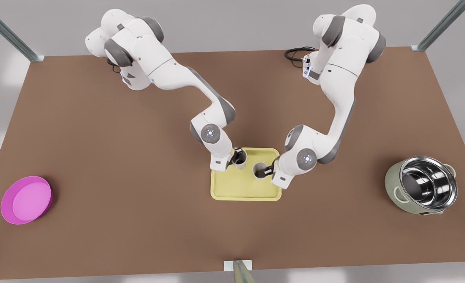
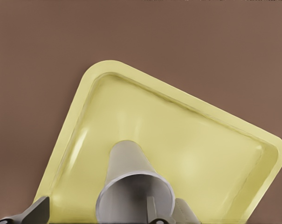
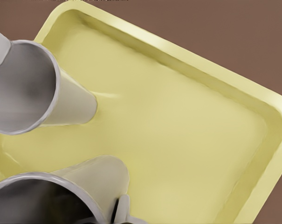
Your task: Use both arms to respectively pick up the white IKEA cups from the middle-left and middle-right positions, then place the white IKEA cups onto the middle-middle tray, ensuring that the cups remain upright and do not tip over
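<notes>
- Left hand [image 1: 269, 170]: on the arm at the front view's right, low over the upper right part of the tray [image 1: 240, 192]. It is open around the rim wall of the first cup [image 1: 259, 172], one finger inside and one outside.
- In the left wrist view the first cup [image 2: 130, 163] stands upright on the tray [image 2: 201, 135] floor, nearer one short edge.
- Right hand [image 1: 235, 156]: on the arm at the front view's left, at the tray's upper left. It pinches the rim of the second cup [image 1: 242, 162], one finger inside and one outside.
- The right wrist view has the second cup [image 3: 101, 179] at bottom left and the first cup [image 3: 68, 105] at upper left. Both are upright on the tray [image 3: 187, 140], near each other but apart.
- I can't tell whether the bases bear fully on the tray floor.
- The tray sits centre frame on the brown desk [image 1: 118, 149].
- A pink dish [image 1: 26, 199] is at lower left and a steel-lined green pot [image 1: 421, 190] at right, both well apart from the tray.
</notes>
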Motion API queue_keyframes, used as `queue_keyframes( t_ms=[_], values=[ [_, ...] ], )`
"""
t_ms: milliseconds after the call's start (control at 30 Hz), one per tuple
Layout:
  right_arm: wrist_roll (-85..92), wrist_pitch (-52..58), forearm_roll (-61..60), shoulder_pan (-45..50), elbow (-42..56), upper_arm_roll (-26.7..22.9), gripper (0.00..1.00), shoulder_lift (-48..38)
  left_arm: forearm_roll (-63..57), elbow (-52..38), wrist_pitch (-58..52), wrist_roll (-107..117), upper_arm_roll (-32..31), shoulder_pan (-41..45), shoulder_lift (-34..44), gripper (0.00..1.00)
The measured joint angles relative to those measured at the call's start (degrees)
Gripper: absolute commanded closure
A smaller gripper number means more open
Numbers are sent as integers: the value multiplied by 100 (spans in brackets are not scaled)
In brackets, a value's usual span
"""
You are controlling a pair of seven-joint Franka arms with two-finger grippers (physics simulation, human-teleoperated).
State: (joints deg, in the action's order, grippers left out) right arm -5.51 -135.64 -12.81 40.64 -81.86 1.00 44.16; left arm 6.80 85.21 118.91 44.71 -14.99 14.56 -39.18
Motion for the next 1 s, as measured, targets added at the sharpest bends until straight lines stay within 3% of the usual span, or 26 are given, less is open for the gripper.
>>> queue_keyframes(
  t_ms=[100,233,267,300,367,600,767,833,1000],
  values=[
    [-272,-170,28,11,-17,-3,79,22,-69,-107,-400,145,-50,-230,400,0],
    [-572,-298,66,22,-17,-12,77,46,-838,-1813,-2428,-278,-34,-1491,1241,0],
    [-648,-316,93,11,-17,-9,16,47,-997,-1746,-2868,-484,235,-1473,1605,0],
    [-734,-329,134,1,-19,-11,0,47,-1079,-1316,-3153,-683,527,-1324,2119,0],
    [-983,-338,302,-14,-21,-16,0,47,-1168,-987,-3588,-1051,703,-1174,2427,0],
    [-1605,-306,558,-19,-16,-22,0,0,-1107,-889,-4336,-2068,731,-1158,2425,0],
    [-1646,272,452,-228,-4,-12,0,-780,-1064,-881,-4522,-2587,736,-1224,2404,0],
    [-1552,950,441,-887,5,-13,0,-1094,-1057,-884,-4560,-2757,737,-1225,2394,0],
    [-830,2521,954,-3710,64,-253,0,-1230,-1041,-881,-4608,-3107,732,-1185,2391,0]
  ],
)
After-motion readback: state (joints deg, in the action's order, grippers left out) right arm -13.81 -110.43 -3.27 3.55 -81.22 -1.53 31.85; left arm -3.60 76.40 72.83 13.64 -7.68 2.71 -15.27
